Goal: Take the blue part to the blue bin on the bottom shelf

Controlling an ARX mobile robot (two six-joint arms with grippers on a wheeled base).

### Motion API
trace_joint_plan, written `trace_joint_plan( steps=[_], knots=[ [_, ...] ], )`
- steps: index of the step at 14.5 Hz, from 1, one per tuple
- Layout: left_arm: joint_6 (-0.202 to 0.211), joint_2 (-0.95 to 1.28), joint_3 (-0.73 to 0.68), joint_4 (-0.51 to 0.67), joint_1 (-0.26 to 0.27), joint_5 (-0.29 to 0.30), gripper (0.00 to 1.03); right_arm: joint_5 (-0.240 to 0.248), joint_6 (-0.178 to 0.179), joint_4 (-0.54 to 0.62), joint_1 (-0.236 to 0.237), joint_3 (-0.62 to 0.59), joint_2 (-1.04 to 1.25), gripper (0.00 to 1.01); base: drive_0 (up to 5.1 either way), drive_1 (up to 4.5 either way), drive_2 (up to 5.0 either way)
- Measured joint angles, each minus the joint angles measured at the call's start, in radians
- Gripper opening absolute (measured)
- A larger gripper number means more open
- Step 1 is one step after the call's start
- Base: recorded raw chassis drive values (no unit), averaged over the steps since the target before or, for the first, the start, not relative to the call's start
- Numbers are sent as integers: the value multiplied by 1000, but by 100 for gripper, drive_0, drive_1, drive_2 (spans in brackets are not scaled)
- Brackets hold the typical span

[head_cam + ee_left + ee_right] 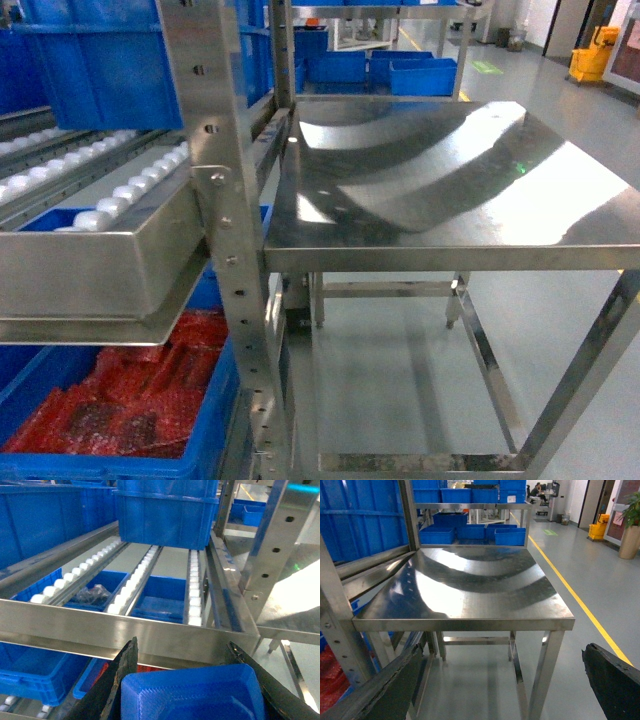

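Your left fingers (125, 680) clamp the blue part (192, 695) before the roller rack (125, 630); right fingers (610, 677) spread empty by the steel table (470, 590).

One blue part (192, 692), one steel table (450, 190), one red-filled bin (110, 400), two pincers

Left gripper (187, 680): fingers spread to either side of the blue part (192, 692), which fills the gap between them; both dark fingers (120, 680) press its sides.
Left wrist: aimed forward, roughly level.
Right gripper (500, 680): jaws wide apart, nothing between them; one finger low on the left, the other low on the right.
Right wrist: aimed forward, tipped slightly down.
Head view: neither arm shows.
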Motion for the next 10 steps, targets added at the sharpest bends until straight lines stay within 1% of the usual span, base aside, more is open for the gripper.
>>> trace_joint_plan(
  steps=[10],
  knots=[
    [0,0,0,0,0,0,44,0,0,3,0,0,0,98,-499,242,242]
  ],
)
